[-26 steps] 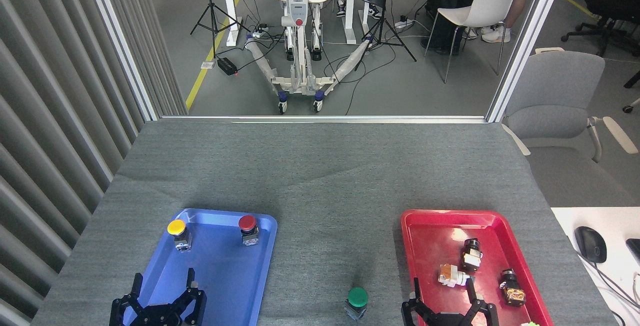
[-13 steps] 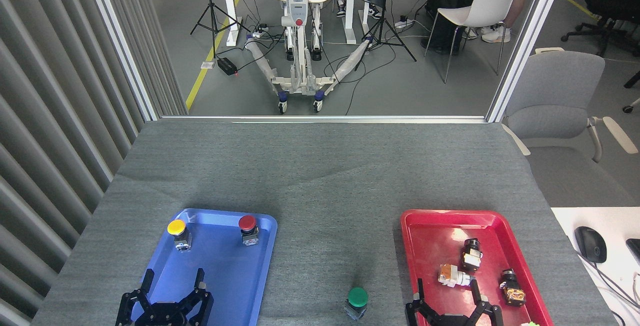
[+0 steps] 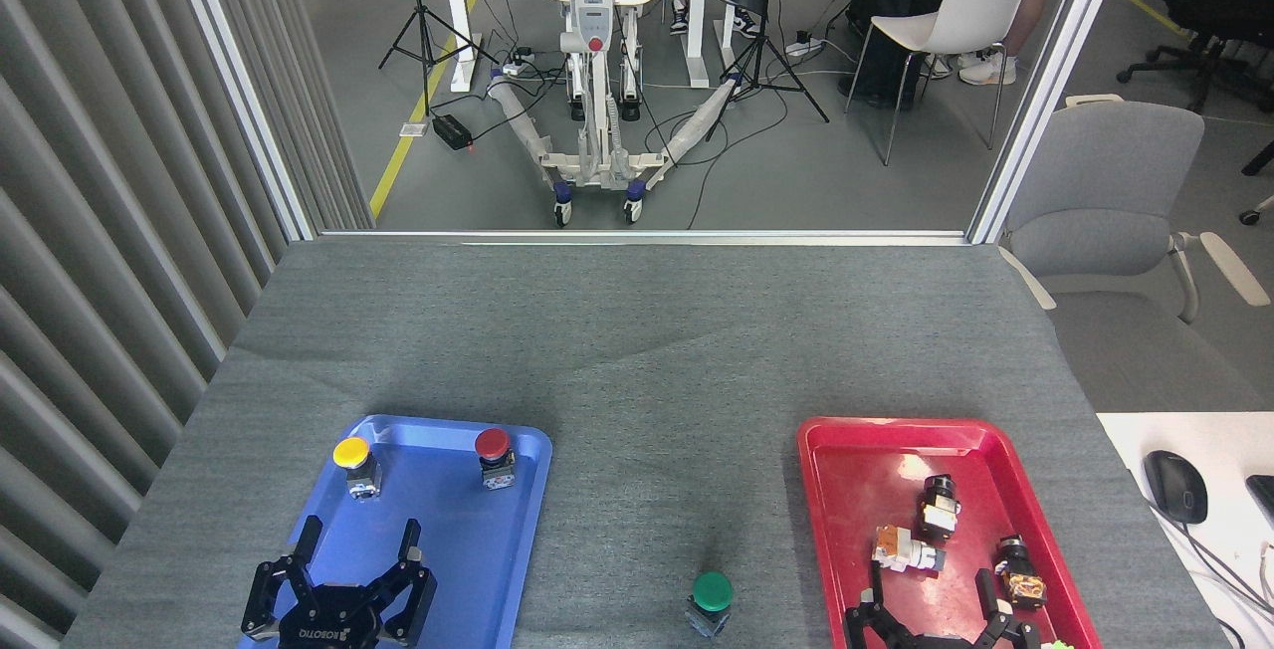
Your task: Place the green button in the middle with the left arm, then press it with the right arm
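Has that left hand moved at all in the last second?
Yes. The left hand has crept forward over the blue tray, closer to the yellow button.

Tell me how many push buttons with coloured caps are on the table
3. The yellow button and red button stand at the blue tray's far end; the green button stands on the cloth between the trays.

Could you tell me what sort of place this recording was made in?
Most likely a robotics lab or test workshop. Beyond the cloth-covered table stand tripods and a wheeled white machine stand with cables across the floor, yellow floor tape, and office chairs nearby.
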